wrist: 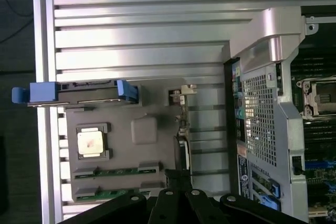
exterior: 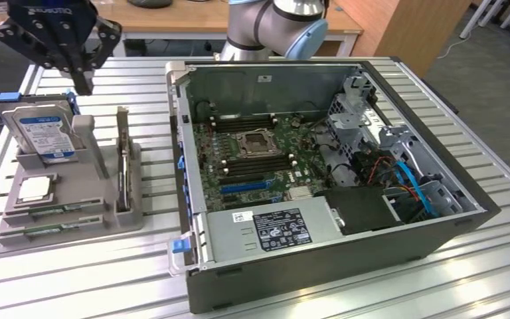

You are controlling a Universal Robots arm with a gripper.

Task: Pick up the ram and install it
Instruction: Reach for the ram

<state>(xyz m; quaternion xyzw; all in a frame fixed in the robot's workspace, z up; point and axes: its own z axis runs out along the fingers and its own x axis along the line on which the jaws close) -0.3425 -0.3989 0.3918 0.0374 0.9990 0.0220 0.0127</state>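
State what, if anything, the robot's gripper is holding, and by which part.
Nothing is held. The gripper is shut on empty air above the grey tray, and the ram sticks lie untouched in their slots in that tray.

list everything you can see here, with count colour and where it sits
ram sticks: two, green, lying in the holder's slots
processor chip: one, silver, in the holder's square recess
hard drive: one, silver with blue label, upright in the holder
card: one, dark, on edge on the holder's case side
holder: one, grey, on the table, exterior view's left
computer case: one, black, open, exterior view's right
motherboard: one, green, inside the case
table: one, silver, slatted
arm: one, grey and blue, behind the case
gripper: one, black, shut, empty, above the hard drive
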